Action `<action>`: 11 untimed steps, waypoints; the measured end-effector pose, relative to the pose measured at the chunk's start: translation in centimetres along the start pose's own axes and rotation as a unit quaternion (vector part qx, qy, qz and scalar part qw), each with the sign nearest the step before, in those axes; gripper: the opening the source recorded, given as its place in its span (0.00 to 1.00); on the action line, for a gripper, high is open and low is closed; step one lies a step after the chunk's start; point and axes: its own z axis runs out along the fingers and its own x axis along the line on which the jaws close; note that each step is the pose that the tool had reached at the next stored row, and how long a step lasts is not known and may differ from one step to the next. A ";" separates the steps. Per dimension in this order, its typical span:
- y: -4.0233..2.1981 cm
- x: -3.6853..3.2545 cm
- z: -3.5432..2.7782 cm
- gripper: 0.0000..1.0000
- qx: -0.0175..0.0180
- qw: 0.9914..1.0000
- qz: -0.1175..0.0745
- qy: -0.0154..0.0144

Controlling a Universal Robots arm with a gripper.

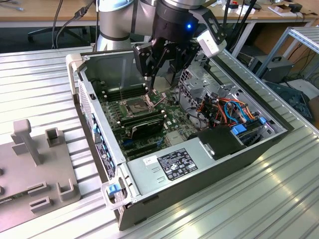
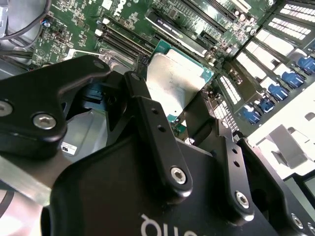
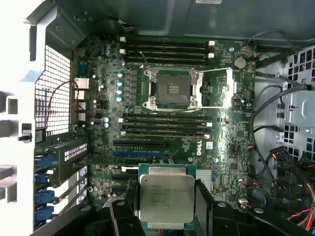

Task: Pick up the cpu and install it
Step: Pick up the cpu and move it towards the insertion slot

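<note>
Gripper (image 1: 160, 82) jaws clenching cpu (image 3: 165, 196) by its edges; cpu hanging flat, offset beside open socket (image 3: 172, 89), not over it.

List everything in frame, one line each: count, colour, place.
ribbed silver metal table: one, silver, under everything
open metal computer case: one, dark grey, on the table
green motherboard: one, green, inside the case
dark square socket with hinged metal frame: one, dark, mid-motherboard, nothing in it
silver-grey power supply box: one, silver-grey, near end of the case
blue and orange cables: a bundle, inside the case at the exterior view's right
grey fixture plate with upright posts: one, grey, exterior view's left
thin square silver-grey cpu: one, silver-grey, in the gripper, apart from the socket
black gripper: one, black, shut on the cpu, above the motherboard
</note>
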 end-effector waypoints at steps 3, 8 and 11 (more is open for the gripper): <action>0.00 -0.01 0.00 0.55 0.000 1.000 0.000 0.000; 0.00 -0.02 0.00 0.55 0.000 1.000 0.000 0.000; 0.00 -0.13 0.01 0.55 0.000 1.000 0.000 0.000</action>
